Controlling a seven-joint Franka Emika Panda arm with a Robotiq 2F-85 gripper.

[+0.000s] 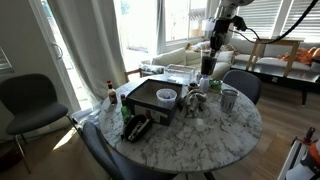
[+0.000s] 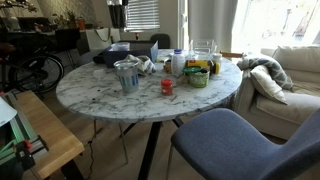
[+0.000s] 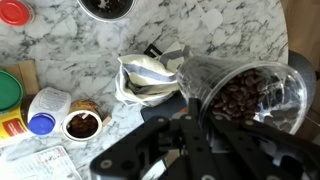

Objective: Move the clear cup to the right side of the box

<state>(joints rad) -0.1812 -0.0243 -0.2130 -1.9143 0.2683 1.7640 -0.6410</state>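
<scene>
Wrist view shows my gripper (image 3: 198, 108) pinching the cup (image 3: 245, 95) by its rim. In an exterior view, the box (image 1: 143, 100) sits on the table (image 1: 200, 140). Right of the box and high above it, I hold the cup in the air.

Marble tbl (image 1: 205, 140), sunlit windows (image 1: 145, 22)
</scene>
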